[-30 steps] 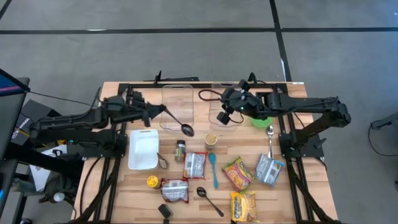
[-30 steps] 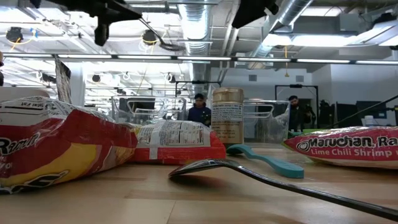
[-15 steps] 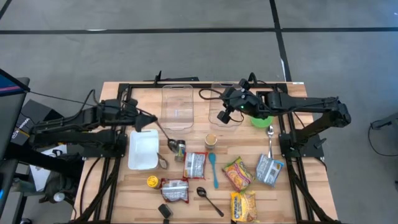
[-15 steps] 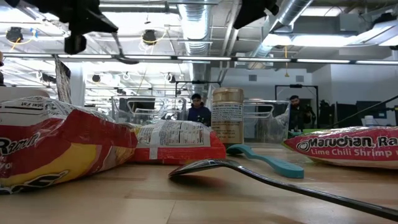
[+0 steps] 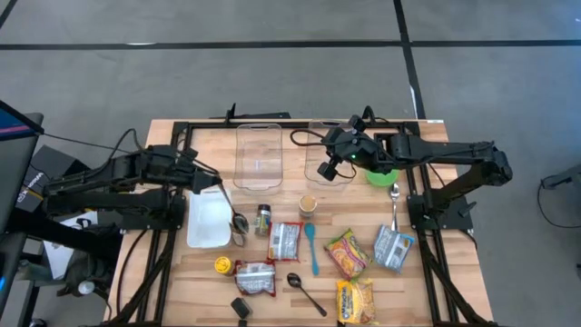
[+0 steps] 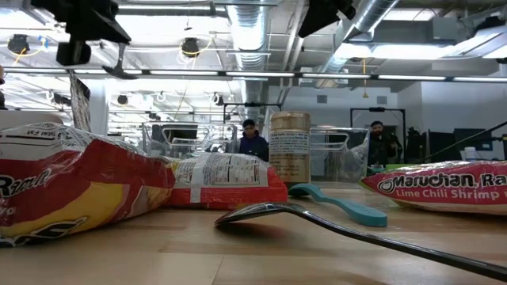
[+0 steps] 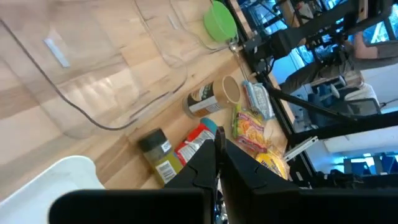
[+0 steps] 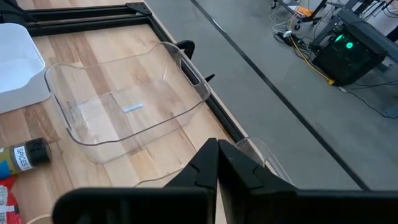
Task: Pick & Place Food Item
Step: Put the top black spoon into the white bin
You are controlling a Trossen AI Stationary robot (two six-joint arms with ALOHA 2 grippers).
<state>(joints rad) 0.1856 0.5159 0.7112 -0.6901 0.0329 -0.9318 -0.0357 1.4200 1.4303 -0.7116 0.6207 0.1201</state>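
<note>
Left arm reached centre-left over the table [image 5: 427, 304]; left end effector [image 5: 201, 179] clenched on a dark metal spoon [image 5: 230, 207]. Right end effector [image 5: 329, 170] clenched empty, above a clear plastic container [image 5: 334, 153].

Bare worktop [image 5: 168, 291] found at the front left corner, front middle crowded by food packets [image 5: 349, 252], spoons [image 5: 304, 292], spice jar [image 5: 262, 219].

Two clear bins [image 5: 259, 156] [image 5: 317, 136] sit side by side at the table's far edge, a green bowl [image 5: 380, 177] just beside them. A white tray [image 5: 207, 221] lies left; a teal spoon [image 5: 311, 247] lies mid-table.
</note>
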